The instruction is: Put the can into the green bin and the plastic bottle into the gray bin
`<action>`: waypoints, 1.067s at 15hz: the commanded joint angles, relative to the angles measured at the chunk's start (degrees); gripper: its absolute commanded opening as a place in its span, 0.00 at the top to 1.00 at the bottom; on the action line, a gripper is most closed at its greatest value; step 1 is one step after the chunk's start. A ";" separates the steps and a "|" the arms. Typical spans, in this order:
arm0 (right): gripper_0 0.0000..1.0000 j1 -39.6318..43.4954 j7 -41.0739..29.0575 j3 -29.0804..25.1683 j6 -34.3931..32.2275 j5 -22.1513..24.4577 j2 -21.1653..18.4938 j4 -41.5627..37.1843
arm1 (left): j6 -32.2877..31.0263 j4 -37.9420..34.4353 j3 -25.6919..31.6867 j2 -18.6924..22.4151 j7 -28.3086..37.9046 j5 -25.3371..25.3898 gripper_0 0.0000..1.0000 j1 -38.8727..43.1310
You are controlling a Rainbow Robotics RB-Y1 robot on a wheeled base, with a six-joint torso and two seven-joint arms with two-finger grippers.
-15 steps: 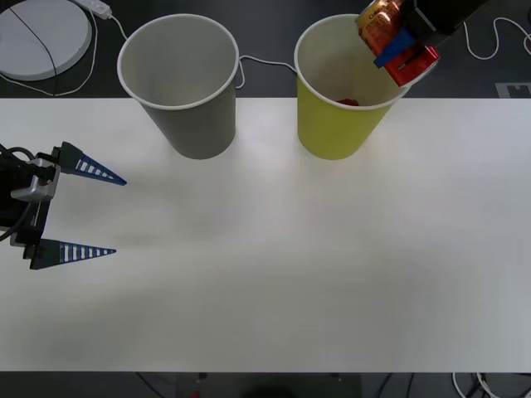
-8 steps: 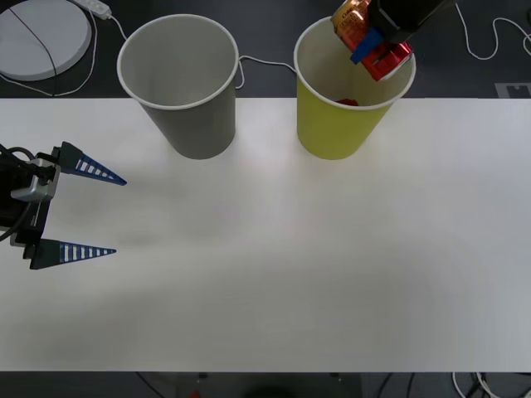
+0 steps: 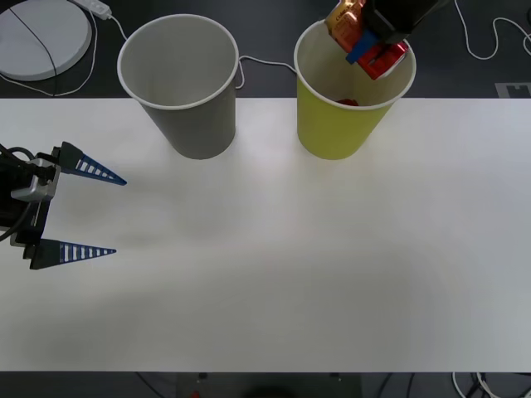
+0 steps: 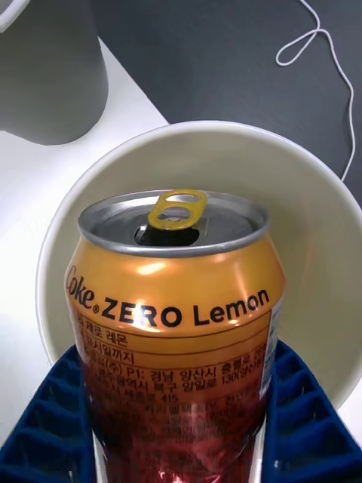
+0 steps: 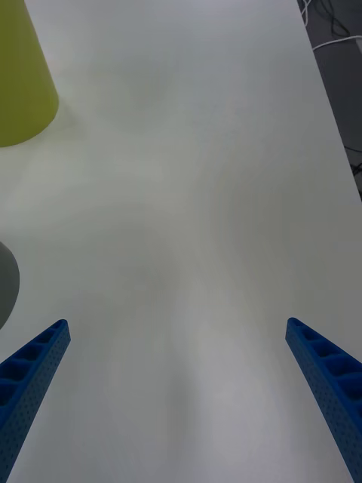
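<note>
The right claw is pinching the can between its blue fingers, holding it over the mouth of the green bin. The can's long axis is tilting, gold top leading toward the bin's far-left rim, and the open bin is lying directly below it, so letting go looks like the coming move. The left claw is waiting spread over the tabletop, well apart from the gray bin.
</note>
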 commanded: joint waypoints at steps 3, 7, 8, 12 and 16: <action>0.00 0.00 3.43 -0.09 0.00 -3.10 -1.69 -0.08 | 0.00 0.00 0.00 0.00 0.00 0.00 0.00 0.00; 0.00 1.14 4.83 -2.47 0.00 -11.98 -7.93 -3.24 | 0.00 0.00 0.00 0.00 0.00 0.00 0.00 0.00; 0.00 3.25 5.45 -4.58 0.00 -14.79 -10.39 -6.06 | 0.00 0.00 0.00 0.00 0.00 0.00 0.00 0.00; 0.00 14.24 8.00 -12.31 0.00 -22.08 -18.04 -18.54 | 0.00 0.00 0.00 0.00 0.00 0.00 0.00 0.00; 0.00 28.74 20.56 -23.91 0.00 -31.49 -22.87 -26.01 | 0.00 0.00 0.00 0.00 0.00 0.00 0.00 0.00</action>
